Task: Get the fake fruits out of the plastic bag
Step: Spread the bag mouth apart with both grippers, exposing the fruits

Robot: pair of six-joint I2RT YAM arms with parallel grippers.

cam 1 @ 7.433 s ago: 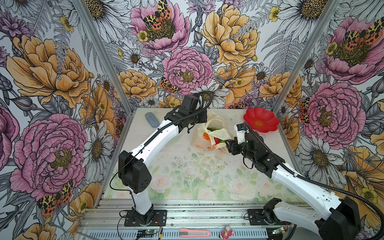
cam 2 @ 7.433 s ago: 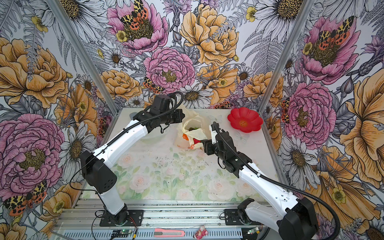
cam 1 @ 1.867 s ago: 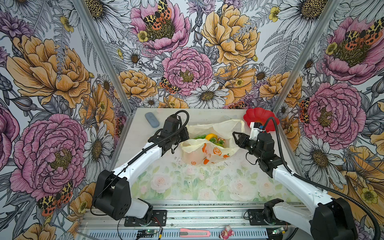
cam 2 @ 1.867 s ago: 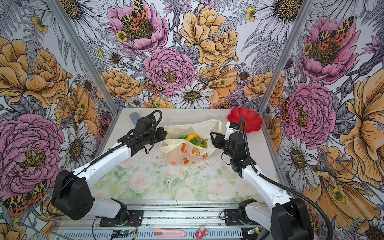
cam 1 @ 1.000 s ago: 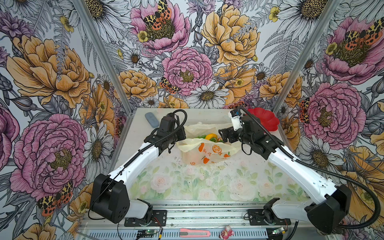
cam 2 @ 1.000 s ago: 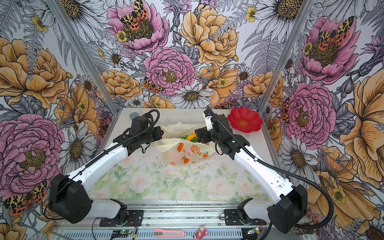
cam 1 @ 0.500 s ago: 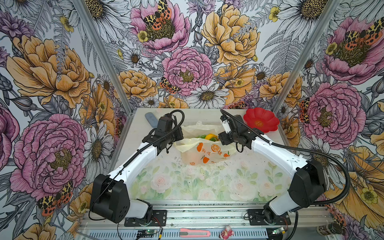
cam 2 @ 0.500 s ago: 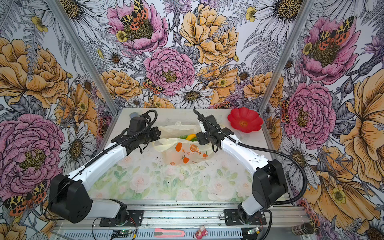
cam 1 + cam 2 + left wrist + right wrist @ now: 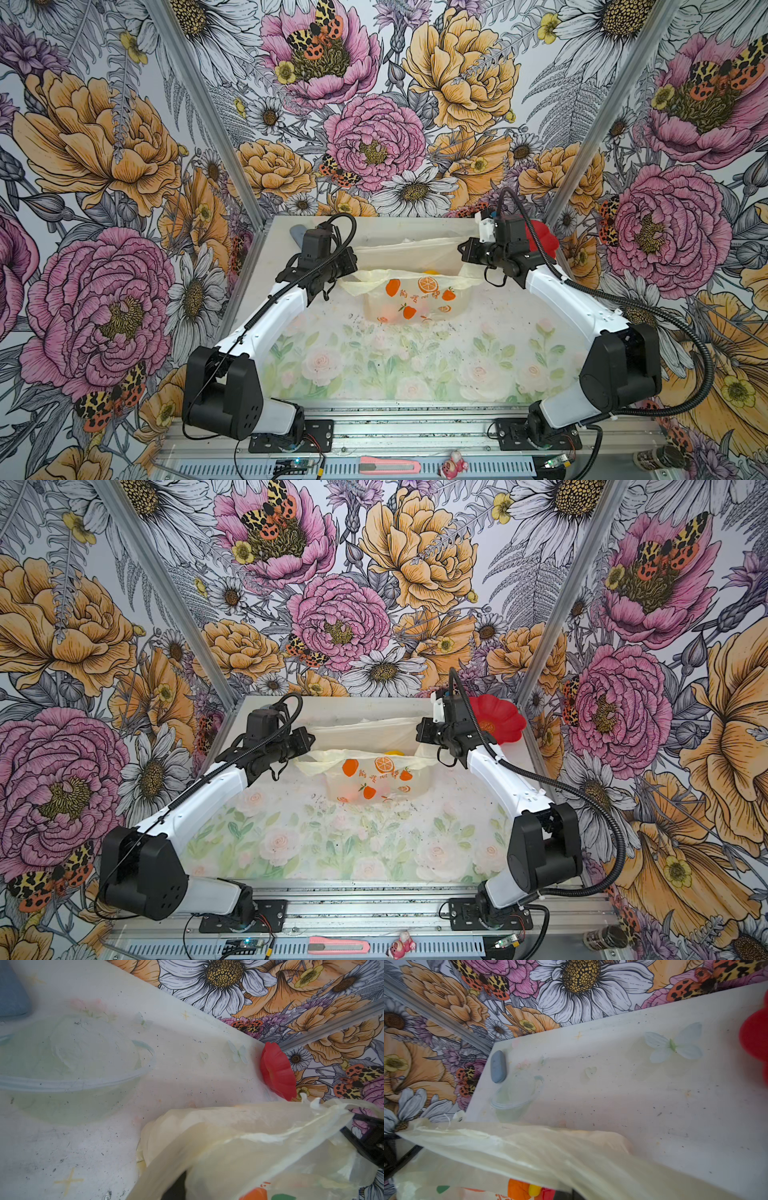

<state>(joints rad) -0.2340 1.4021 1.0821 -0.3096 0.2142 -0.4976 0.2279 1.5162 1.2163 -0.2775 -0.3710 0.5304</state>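
Plastic bag (image 9: 415,291) sits toward the back of the floral worktop (image 9: 374,365). Its pale-yellow film is printed with orange fruit pictures and red lettering, and its mouth is pulled open between the two arms. The left arm (image 9: 270,307) reaches in from the left, with its jaws closed tight on the bag's left end, where the film bunches. The right arm (image 9: 573,301) reaches in from the right, and its jaws are likewise fully closed, pinching the rear rim at the bag's right end. That edge runs taut from one arm to the other in both top views. A red flower-shaped plate (image 9: 500,723) lies at the back right corner, just behind the right wrist. A pink cutter (image 9: 388,468) rests on the front rail, off the worktop. A blue-grey oblong (image 9: 497,1066) lies at the back left corner. Fake fruits (image 9: 432,272) are inside the bag. A yellow piece shows at the mouth, and orange and red shapes show dimly through the front wall.
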